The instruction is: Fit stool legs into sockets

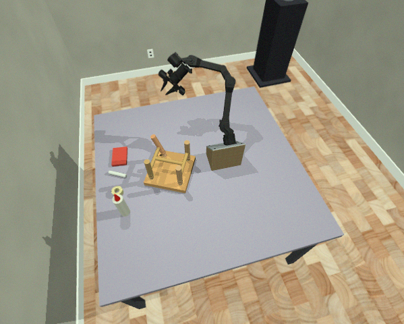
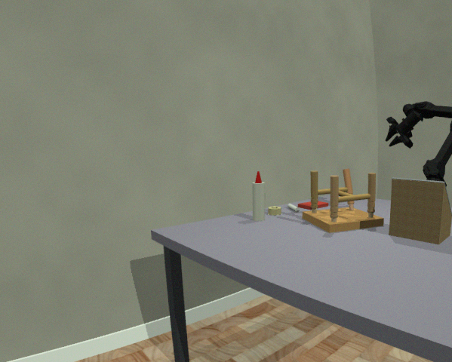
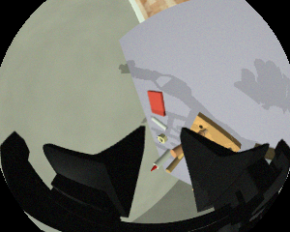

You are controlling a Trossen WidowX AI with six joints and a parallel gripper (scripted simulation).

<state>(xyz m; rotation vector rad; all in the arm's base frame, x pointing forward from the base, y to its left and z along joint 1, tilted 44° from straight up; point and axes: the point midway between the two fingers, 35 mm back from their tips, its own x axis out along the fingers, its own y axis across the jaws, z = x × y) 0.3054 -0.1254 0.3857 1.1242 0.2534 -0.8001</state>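
Observation:
The stool seat (image 1: 165, 185) (image 2: 345, 225) (image 3: 217, 133) lies flat, upside down. One orange-brown leg (image 1: 156, 142) (image 2: 348, 185) at its back left corner leans clearly outward, with a dark hole beside its foot. Three other legs, at back right (image 1: 187, 149), front left (image 1: 148, 168) and front right (image 1: 179, 174), stand about upright; pale tenon shows under their shoulders in the exterior view. Stretcher bars (image 1: 168, 160) (image 2: 354, 197) run between the legs. Whether they join the leaning leg is unclear. My gripper (image 1: 163, 92) (image 2: 388, 142) (image 3: 163, 130) is open and empty, high above and behind the stool.
Left of the stool lie a red block (image 1: 119, 156) (image 2: 309, 204) (image 3: 157, 102), a white stick (image 1: 117, 173) (image 2: 293, 207) (image 3: 159, 123) and a yellow ring (image 1: 113, 190) (image 2: 274, 212). A glue bottle (image 1: 123, 207) (image 2: 258, 201) stands near them. A brown block (image 1: 226, 156) (image 2: 416, 210) stands right, in front of my arm's base.

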